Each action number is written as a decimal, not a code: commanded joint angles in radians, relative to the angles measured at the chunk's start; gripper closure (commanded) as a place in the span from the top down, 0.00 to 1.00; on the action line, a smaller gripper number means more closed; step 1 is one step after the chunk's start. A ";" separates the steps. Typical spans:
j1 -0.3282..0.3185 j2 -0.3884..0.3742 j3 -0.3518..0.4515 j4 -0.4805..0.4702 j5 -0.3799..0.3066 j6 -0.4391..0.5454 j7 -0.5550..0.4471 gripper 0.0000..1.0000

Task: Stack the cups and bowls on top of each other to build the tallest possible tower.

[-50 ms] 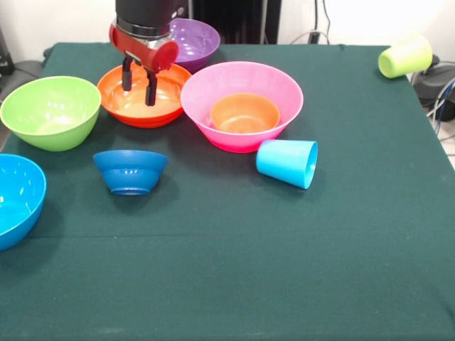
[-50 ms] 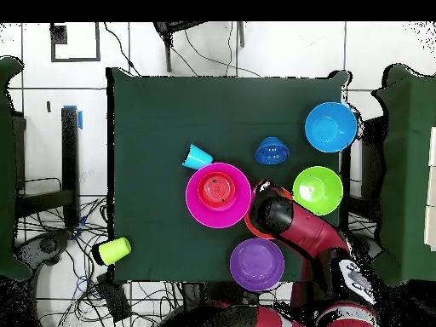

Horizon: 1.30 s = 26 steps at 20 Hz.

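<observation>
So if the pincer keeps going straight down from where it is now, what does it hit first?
Most likely the inside of the orange-red bowl: the pincer points down over it, fingers fully open. How much height is left is hard to judge.

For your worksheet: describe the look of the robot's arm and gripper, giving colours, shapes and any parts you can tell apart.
The arm is bulky and rounded, glossy red with black sections. In the front view its end is a black cylinder with a silver ring and a red collar. The gripper has two slim, dark, straight fingers. No markings can be read.
</observation>
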 commanded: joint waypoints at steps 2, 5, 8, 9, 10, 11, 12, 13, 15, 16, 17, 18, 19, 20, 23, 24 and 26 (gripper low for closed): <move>-0.031 0.028 0.148 0.019 -0.057 -0.060 0.098 1.00; -0.053 0.019 0.154 0.046 -0.071 -0.075 0.100 1.00; -0.075 0.017 0.158 0.064 -0.089 -0.090 0.101 1.00; -0.086 0.016 0.159 0.070 -0.096 -0.095 0.101 1.00; -0.107 0.008 0.168 0.082 -0.107 -0.099 0.097 1.00; -0.127 0.000 0.178 0.093 -0.118 -0.100 0.092 1.00; -0.147 -0.007 0.188 0.104 -0.129 -0.101 0.087 1.00; -0.162 -0.018 0.192 0.115 -0.137 -0.096 0.084 1.00; -0.187 -0.033 0.200 0.125 -0.148 -0.082 0.078 1.00; -0.201 -0.041 0.207 0.130 -0.154 -0.077 0.075 1.00; -0.215 -0.048 0.214 0.136 -0.160 -0.072 0.072 1.00; -0.230 -0.049 0.222 0.136 -0.165 -0.069 0.069 1.00; -0.249 -0.056 0.233 0.145 -0.176 -0.070 0.067 1.00; -0.267 -0.063 0.244 0.153 -0.186 -0.071 0.064 1.00; -0.324 -0.080 0.270 0.177 -0.221 -0.078 0.052 1.00; -0.344 -0.077 0.279 0.180 -0.238 -0.088 0.046 1.00; -0.390 -0.073 0.301 0.182 -0.271 -0.092 0.029 1.00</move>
